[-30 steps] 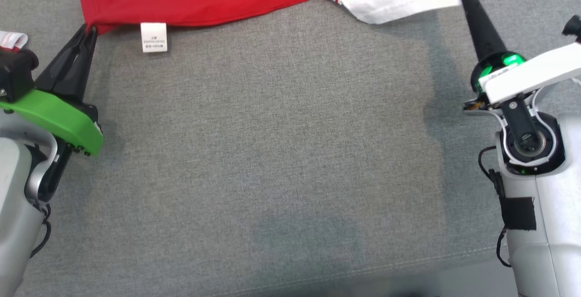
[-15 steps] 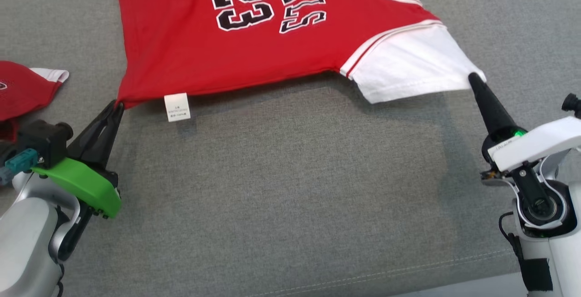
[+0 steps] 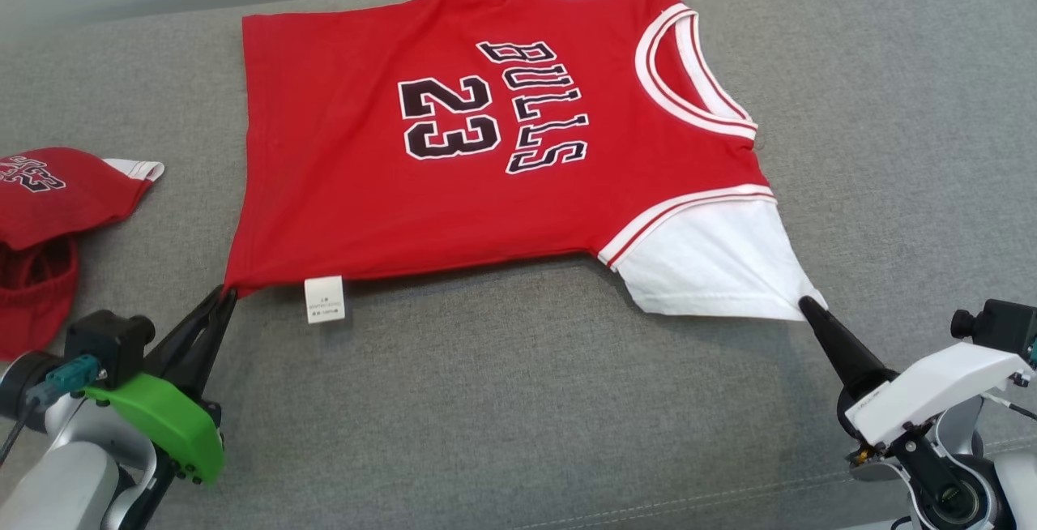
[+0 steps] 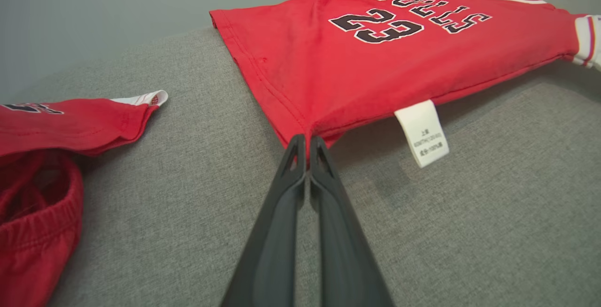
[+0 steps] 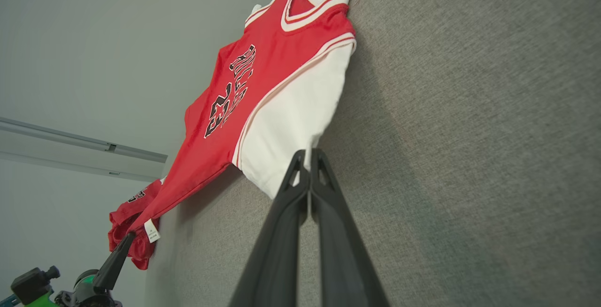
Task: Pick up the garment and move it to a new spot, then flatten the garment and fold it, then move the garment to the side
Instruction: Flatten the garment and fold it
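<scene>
Red jersey (image 3: 454,190), "BULLS 23" on the chest, is seen spread front-up on the grey fabric surface (image 3: 518,400), neck hole toward the robot's right. Near hem corner is pinched in the left end effector (image 3: 223,297), closed flat on the cloth. Cuff of the white sleeve (image 3: 713,262) is clamped likewise in the right end effector (image 3: 806,305). Near edge is drawn taut between the two, a shadow being cast beneath it. White care label (image 3: 325,300) hangs just beside the left grip. Second red garment (image 3: 49,198) is noted bunched at far left, apart from the jersey.
</scene>
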Controlling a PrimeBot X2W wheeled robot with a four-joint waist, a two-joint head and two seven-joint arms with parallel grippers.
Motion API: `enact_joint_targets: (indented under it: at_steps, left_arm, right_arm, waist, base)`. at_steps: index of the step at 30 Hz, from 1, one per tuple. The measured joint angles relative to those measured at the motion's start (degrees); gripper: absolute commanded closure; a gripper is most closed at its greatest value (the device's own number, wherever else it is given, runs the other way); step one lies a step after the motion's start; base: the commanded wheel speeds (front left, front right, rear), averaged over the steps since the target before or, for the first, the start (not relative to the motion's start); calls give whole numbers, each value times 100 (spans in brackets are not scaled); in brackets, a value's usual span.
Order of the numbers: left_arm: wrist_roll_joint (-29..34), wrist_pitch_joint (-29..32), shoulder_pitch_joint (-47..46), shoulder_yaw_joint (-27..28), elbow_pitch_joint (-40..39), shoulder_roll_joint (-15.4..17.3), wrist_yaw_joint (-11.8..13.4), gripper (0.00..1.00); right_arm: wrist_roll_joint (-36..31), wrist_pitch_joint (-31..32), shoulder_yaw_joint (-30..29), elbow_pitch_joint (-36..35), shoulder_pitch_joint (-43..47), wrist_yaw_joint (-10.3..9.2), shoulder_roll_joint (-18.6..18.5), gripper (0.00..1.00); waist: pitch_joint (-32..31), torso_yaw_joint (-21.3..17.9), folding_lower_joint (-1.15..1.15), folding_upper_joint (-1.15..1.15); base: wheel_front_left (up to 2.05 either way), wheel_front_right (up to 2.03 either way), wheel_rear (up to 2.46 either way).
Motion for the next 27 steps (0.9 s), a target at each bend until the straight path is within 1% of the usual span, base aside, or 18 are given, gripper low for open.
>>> enact_joint_targets:
  at_steps: [4, 9, 17, 21, 27]
  left_arm:
    - [-10, -12, 252, 0, 108, 22, 12, 100]
    - [-10, -19, 333, -52, 130, -1, 16, 100]
    - [-91, -70, 435, 162, 83, 21, 118, 100]
    - [-90, -71, 536, 92, 85, 5, 116, 100]
    - [-71, -113, 662, 31, 68, -7, 138, 100]
  right_arm:
    - [-240, 11, 115, 8, 129, 1, -53, 100]
    - [-461, 4, 200, 18, 351, 2, -144, 100]
    - [-509, 15, 383, -133, 554, 12, -160, 100]
    - [-649, 29, 427, -46, 575, 9, -241, 100]
    - [-806, 96, 580, 59, 716, 8, -265, 100]
  waist:
    - [-41, -59, 0, 0]
    - [-102, -87, 0, 0]
    - [-102, -89, 0, 0]
    - [-89, -102, 0, 0]
    - [-66, -94, 0, 0]
  base:
    - [0, 0, 0]
    - [0, 0, 0]
    - [0, 0, 0]
    - [0, 0, 0]
    - [0, 0, 0]
